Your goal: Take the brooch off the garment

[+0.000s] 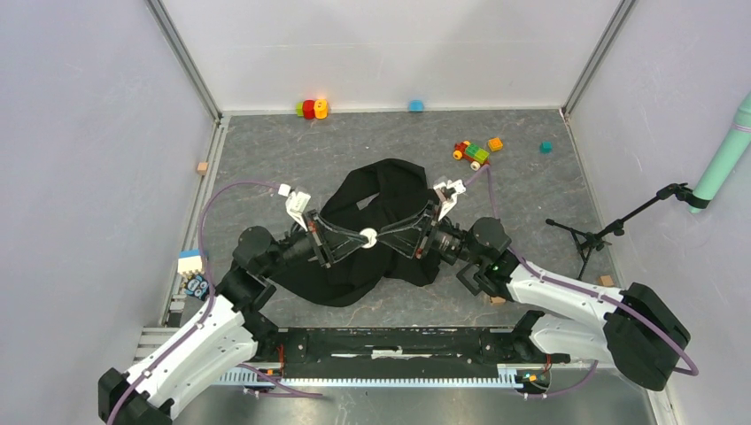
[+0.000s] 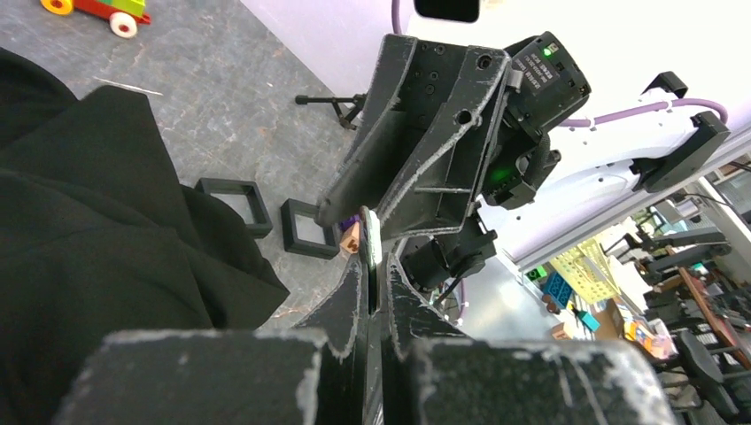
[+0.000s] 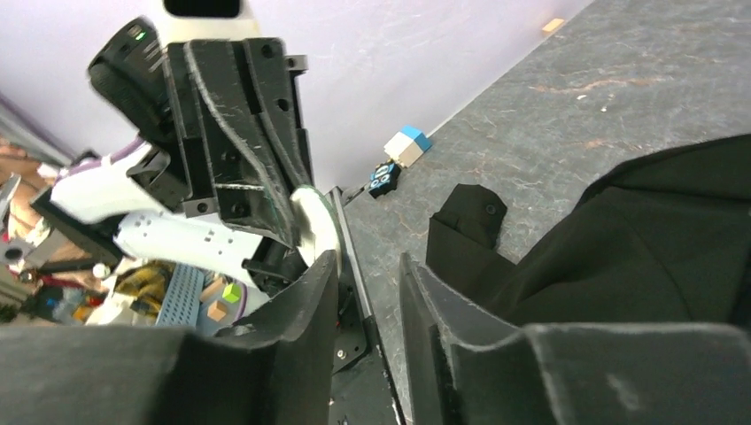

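Observation:
The black garment (image 1: 390,190) lies crumpled mid-table and also shows in the left wrist view (image 2: 89,221) and the right wrist view (image 3: 638,230). The brooch (image 1: 368,236) is a small pale disc held between both arms above the cloth. My left gripper (image 1: 359,237) is shut on it; the left wrist view shows the brooch (image 2: 372,239) edge-on between the closed fingers (image 2: 350,301), clear of the cloth. My right gripper (image 1: 383,235) faces it tip to tip, jaws apart (image 3: 363,270). In the right wrist view the brooch (image 3: 314,221) sits just beyond my left fingertip (image 3: 314,283).
Two black square frames (image 2: 232,199) (image 2: 310,228) lie on the floor beside the cloth. A toy brick car (image 1: 472,152), loose bricks (image 1: 312,109) (image 1: 545,147) and a small tripod (image 1: 589,235) stand around. A blue-white block (image 1: 189,262) sits at the left edge.

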Robot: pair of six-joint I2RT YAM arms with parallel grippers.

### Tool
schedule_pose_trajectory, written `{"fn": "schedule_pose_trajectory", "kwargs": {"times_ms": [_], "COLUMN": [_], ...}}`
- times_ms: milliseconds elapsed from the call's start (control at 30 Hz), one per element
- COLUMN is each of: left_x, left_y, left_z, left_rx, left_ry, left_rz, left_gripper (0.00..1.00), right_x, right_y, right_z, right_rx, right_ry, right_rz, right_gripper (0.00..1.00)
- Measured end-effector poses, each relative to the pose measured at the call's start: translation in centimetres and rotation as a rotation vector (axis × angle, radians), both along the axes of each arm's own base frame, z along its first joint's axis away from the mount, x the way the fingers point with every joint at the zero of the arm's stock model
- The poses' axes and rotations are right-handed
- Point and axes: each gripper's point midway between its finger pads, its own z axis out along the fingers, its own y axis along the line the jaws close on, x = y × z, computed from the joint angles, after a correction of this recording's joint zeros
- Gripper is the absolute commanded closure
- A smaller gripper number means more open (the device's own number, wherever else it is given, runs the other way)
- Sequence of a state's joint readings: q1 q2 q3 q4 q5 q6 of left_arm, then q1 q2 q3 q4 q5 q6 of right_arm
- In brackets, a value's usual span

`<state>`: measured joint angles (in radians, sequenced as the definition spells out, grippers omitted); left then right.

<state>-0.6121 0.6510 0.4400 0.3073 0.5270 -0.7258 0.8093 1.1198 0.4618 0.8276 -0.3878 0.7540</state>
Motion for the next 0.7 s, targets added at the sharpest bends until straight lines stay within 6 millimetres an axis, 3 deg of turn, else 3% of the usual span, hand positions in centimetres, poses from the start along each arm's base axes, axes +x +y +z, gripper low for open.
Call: {"fn": "schedule_pose_trajectory", "kwargs": {"times_ms": [100,267,400,533,633,700], "left_x": [-0.1,0.9,2.7,3.2,2.8,2.7], "left_y": [0.6,1.2,1.4,-0.4,-1.7,-2.1], "left_z": [0.3,0.3,-1.6,-7.1,-13.3,-16.4], "left_rx": [0.002,0.073,0.177,0.235,0.336,0.404], "left_ry": [-0.017,0.019,0.113,0.268,0.418,0.488], "left_rz": [0.031,0.104,0.175,0.127,0.089,0.080], "left_gripper": [0.98,0.98,0.98,0.98,0.98,0.98], "right_x": [1.0,2.9,3.3,3.8,4.0,4.3], "right_y": [-0.4,-1.6,-3.2,-5.3,-7.4,-8.9], "right_z": [-0.5,-2.4,-2.9,-5.0,-7.1,-8.5], "right_rx": [-0.017,-0.094,-0.161,-0.289,-0.401,-0.476], "right_ry": [0.017,0.042,0.016,0.011,0.033,0.052], "right_rz": [-0.049,-0.154,-0.217,-0.294,-0.364,-0.417], "right_gripper": [0.36,0.30,0.22,0.19,0.07,0.02]}}
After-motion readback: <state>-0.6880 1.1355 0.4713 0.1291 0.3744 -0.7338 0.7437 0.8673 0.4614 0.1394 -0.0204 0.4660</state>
